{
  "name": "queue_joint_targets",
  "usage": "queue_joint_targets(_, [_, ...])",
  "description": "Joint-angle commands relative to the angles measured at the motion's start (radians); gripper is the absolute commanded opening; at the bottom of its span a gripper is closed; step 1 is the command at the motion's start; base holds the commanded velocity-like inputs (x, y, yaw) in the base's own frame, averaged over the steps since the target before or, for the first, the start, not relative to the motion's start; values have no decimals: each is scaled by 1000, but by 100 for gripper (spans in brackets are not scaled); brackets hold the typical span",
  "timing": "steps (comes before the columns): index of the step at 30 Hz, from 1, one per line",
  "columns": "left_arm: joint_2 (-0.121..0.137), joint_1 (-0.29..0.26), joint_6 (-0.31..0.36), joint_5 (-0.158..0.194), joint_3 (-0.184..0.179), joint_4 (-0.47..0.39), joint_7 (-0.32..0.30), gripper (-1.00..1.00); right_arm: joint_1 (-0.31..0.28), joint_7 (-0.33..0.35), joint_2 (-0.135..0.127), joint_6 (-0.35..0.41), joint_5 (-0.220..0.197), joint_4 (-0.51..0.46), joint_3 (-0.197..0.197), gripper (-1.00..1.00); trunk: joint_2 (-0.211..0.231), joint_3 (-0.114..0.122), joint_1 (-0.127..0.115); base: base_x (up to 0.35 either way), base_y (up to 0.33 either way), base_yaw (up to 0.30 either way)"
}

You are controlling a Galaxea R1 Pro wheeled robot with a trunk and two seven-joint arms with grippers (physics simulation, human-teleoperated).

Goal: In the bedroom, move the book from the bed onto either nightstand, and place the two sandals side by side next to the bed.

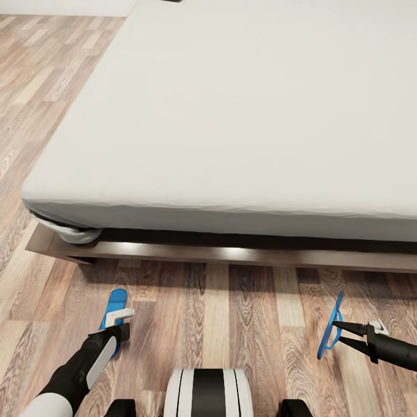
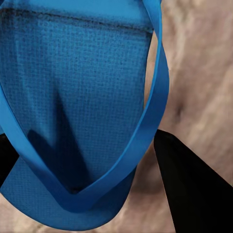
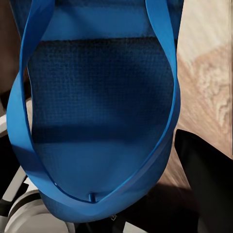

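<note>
On the wood-plank floor (image 1: 220, 301) before the bed (image 1: 243, 116), the left sandal (image 1: 114, 313) lies flat under the left gripper (image 1: 119, 324); whether its fingers (image 2: 194, 189) are clamped cannot be told. To the right, the right sandal (image 1: 330, 330) is held on edge, off the floor, by the right gripper (image 1: 341, 335), its fingers pinching it. Both seem light, flexible foam; the strap (image 3: 165, 97) or a sole edge is judged the best hold.

bare wood floor (image 1: 231, 313) lies open between sandals; bed (image 1: 243, 116) blocks ahead.
</note>
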Motion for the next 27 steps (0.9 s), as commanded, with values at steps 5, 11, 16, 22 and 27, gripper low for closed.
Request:
queue_joint_targets(5, [1, 0, 3, 9, -6, -2, 8, -100, 0, 1, 0, 6, -2, 0, -1, -100, -1, -20, 2, 0, 0, 0])
queue_joint_targets(11, [1, 0, 3, 9, -6, -2, 8, -100, 0, 1, 0, 6, -2, 0, -1, -100, -3, -39, 4, 0, 0, 0])
queue_joint_targets(16, [1, 0, 3, 9, -6, -2, 8, -100, 0, 1, 0, 6, -2, 0, -1, -100, -3, -39, 4, 0, 0, 0])
queue_joint_targets(22, [1, 0, 3, 9, -6, -2, 8, -100, 0, 1, 0, 6, -2, 0, -1, -100, -3, -39, 4, 0, 0, 0])
queue_joint_targets(27, [1, 0, 3, 10, -6, -2, 8, -100, 0, 1, 0, 6, -2, 0, -1, -100, -3, -39, 4, 0, 0, 0])
